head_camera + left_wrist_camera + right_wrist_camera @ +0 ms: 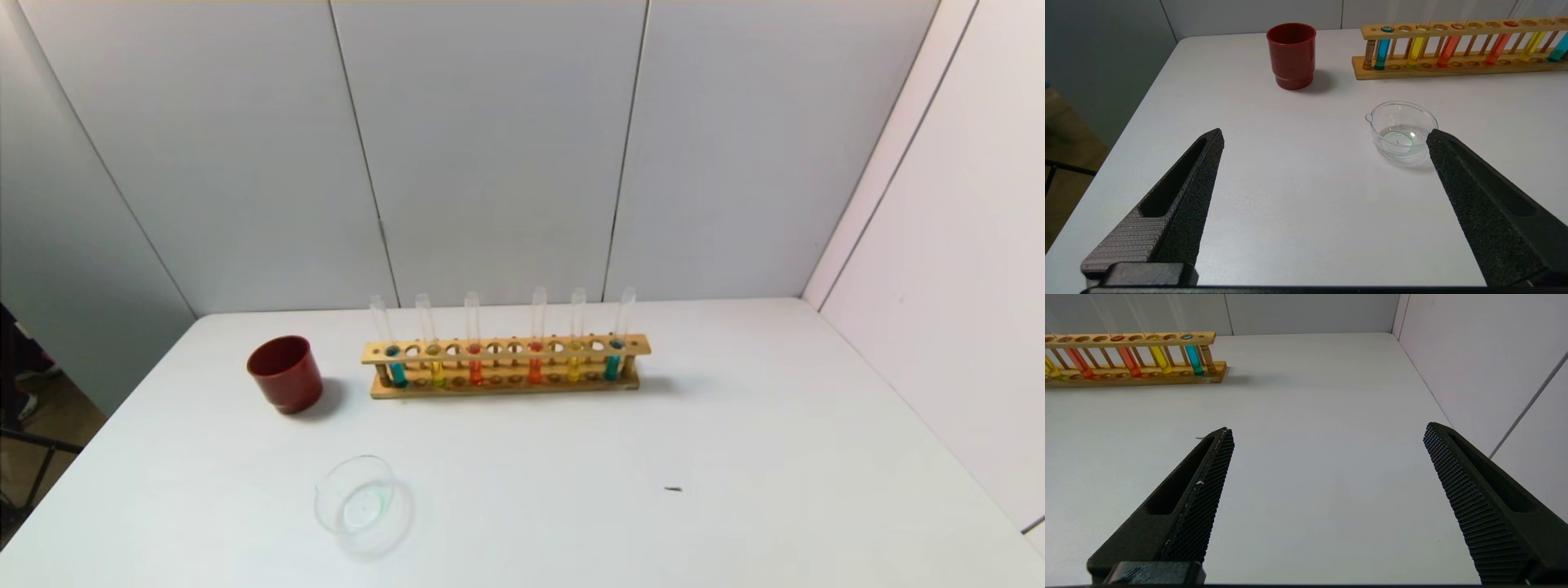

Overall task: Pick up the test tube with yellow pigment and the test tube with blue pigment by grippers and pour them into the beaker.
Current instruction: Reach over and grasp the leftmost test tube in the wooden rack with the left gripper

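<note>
The test tube with blue pigment [397, 373] stands at the left end of a wooden rack [506, 351]; the test tube with yellow pigment [438, 372], pale lemon, stands beside it. Both show in the left wrist view, blue [1382, 52] and yellow [1415, 52]. The clear beaker [326, 500] sits on the table in front of the rack's left end, with only a faint greenish trace at its bottom. My left gripper [1325, 132] is open and empty over the table, just short of the beaker [1381, 130]. My right gripper [1327, 428] is open and empty over the right side. Neither gripper shows in the head view.
A dark-red cup [286, 374] stands left of the rack. The rack also holds two orange-red tubes [475, 371], a golden-yellow tube [574, 369] and a darker teal tube [611, 367] at its right end. A wall [939, 245] borders the table's right side. A small dark speck [673, 489] lies on the table.
</note>
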